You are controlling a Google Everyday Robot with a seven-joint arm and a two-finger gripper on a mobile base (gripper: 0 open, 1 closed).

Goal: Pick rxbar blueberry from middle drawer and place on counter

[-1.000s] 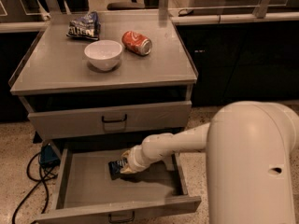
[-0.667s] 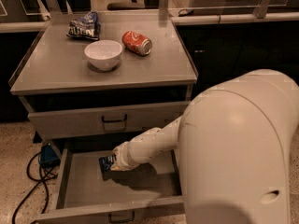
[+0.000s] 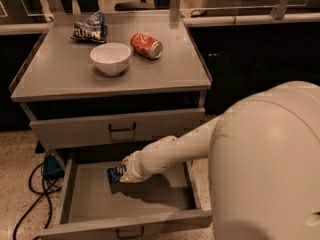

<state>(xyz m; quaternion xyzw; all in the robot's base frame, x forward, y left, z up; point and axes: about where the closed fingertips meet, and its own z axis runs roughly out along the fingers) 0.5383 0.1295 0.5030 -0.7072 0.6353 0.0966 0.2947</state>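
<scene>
the gripper is low, left of centre in the frame, inside the open drawer, touching the snack bar; whether it grips i cannot tell; the bar seems light, flat, slippery; best pinched across its narrow sides

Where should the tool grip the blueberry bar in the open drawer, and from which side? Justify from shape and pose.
Grip the bar across its narrow width, probably from above: it is thin, seems to lie on the floor of the middle drawer, and the walls block side approaches. The tool is at the bar, inside the drawer.
</scene>
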